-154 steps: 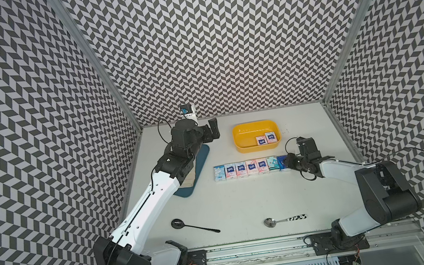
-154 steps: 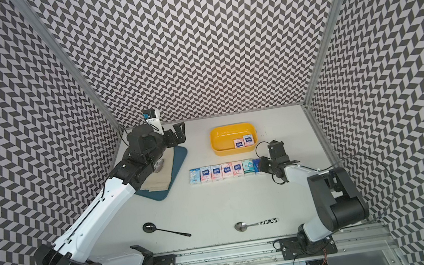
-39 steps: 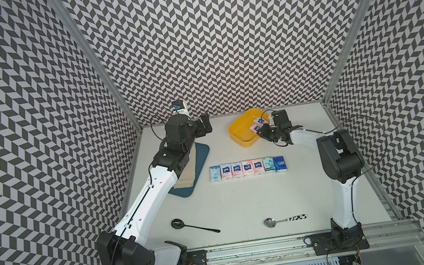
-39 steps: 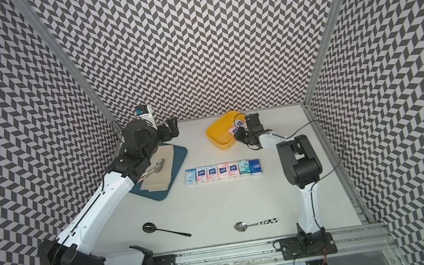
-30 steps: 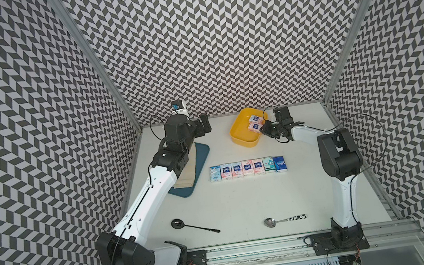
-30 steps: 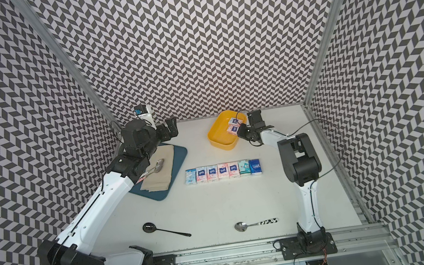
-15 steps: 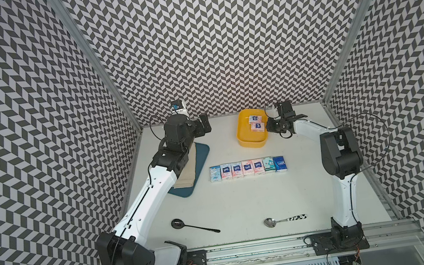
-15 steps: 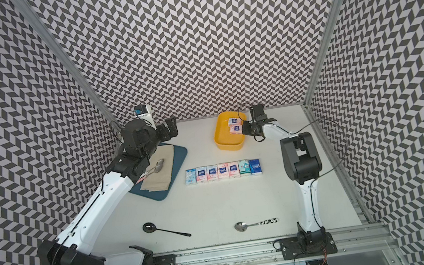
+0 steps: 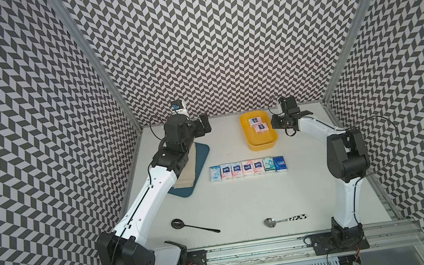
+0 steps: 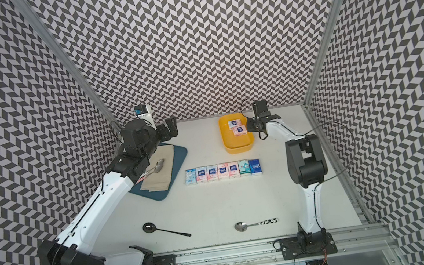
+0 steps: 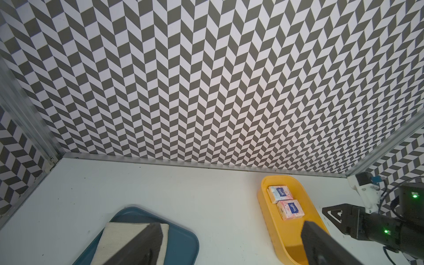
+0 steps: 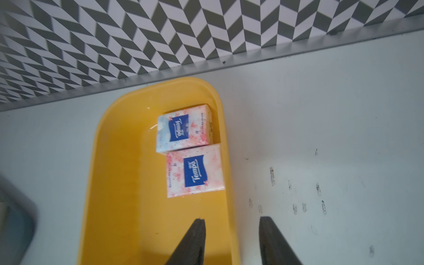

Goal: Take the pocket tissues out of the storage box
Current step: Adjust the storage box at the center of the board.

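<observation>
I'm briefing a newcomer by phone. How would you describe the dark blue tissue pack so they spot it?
Find the yellow storage box by the back wall; in front of it seven pocket tissue packs lie in a row on the white table. At the row's end on the robot's right, beside the teal pack, is the dark blue pack, the only one wholly dark.

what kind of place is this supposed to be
Probably a robot lab test cell: two robot arms bolted to a metal rail, chevron-patterned panels boxing in a white table, and staged props such as a neat row of tissue packs near a yellow box.
</observation>
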{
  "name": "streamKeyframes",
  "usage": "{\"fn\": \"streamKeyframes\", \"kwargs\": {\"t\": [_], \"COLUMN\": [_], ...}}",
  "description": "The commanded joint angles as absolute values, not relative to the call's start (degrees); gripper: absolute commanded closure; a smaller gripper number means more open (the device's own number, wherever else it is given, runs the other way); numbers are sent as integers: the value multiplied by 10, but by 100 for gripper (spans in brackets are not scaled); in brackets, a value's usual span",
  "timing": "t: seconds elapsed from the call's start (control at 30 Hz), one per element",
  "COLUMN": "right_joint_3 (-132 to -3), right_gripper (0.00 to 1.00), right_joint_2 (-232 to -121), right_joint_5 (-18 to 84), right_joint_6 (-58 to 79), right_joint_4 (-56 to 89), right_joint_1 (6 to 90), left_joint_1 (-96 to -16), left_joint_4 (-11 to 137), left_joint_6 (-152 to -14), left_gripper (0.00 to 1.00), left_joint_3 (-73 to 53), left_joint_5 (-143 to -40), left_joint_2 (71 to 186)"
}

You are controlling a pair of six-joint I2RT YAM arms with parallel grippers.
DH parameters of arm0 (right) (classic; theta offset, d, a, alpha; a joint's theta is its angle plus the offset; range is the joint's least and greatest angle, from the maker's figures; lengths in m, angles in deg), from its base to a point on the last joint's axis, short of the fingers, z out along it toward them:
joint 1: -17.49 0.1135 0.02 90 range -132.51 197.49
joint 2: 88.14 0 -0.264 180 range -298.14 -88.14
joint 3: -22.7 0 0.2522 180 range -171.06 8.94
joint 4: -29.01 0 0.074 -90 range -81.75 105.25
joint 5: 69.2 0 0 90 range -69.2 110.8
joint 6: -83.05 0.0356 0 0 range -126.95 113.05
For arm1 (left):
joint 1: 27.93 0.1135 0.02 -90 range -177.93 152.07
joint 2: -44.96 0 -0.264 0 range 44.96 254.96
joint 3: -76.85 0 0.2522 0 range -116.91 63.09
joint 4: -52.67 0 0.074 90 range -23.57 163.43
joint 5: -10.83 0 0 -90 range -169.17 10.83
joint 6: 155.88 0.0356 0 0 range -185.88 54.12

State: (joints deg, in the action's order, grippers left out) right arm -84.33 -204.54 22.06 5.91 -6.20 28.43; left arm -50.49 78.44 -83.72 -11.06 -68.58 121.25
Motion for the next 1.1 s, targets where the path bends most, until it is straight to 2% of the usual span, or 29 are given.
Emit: {"fn": "streamKeyframes", "kwargs": {"t": [0.0, 0.2, 0.53, 1.07], "right_joint_3": [-881, -891, -797, -785], "right_gripper": [54, 50, 43, 39], "right_joint_2": [-2023, -2042, -2085, -2132], "right_joint_5": [189, 243, 311, 257], "right_joint_6": [45, 141, 351, 525], "right_joint_4": [-60, -37, 98, 136], "right_joint_1": [315, 354, 357, 363], "left_joint_1": [-502, -502, -502, -502], "left_joint_4": [772, 769, 769, 765], "left_joint_6": [-837, -841, -844, -847], "left_gripper": [1, 1, 1, 1], "left_joint_3": [-115, -117, -113, -124], "left_joint_5": [-686, -688, -693, -713], "left_joint_2": [1217, 1225, 1221, 1215]}}
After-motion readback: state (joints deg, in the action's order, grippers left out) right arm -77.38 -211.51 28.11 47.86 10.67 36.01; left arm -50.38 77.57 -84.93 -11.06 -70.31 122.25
